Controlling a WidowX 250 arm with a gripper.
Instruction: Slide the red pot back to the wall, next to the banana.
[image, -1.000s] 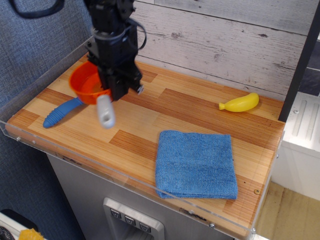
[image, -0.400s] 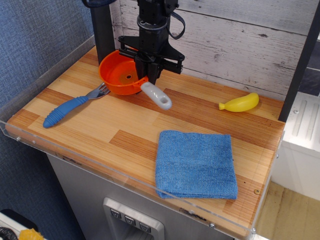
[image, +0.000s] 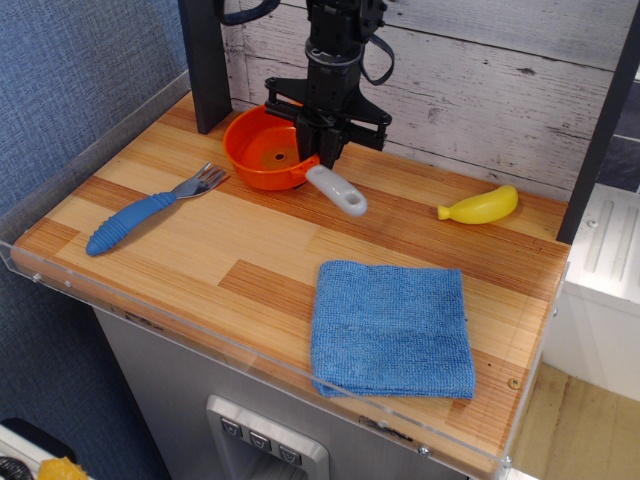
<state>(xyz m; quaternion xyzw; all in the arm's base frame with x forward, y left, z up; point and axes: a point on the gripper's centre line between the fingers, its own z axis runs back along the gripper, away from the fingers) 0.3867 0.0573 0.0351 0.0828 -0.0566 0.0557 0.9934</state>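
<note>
The red pot (image: 268, 152) is a shallow orange-red pan with a light grey handle (image: 338, 191) pointing to the front right. It is tilted, near the back of the wooden counter, close to the plank wall (image: 470, 90). My black gripper (image: 322, 150) comes down from above and is shut on the pot's right rim, where the handle joins. The yellow banana (image: 481, 207) lies by the wall at the right, well apart from the pot.
A blue-handled fork (image: 145, 210) lies at the left of the counter. A folded blue cloth (image: 392, 327) lies at the front right. A dark post (image: 203, 62) stands at the back left. A blue panel (image: 70, 80) bounds the left side.
My gripper has carried the pot from the left side back and to the right, toward the wall. The fork, partly hidden before, now shows fully.
</note>
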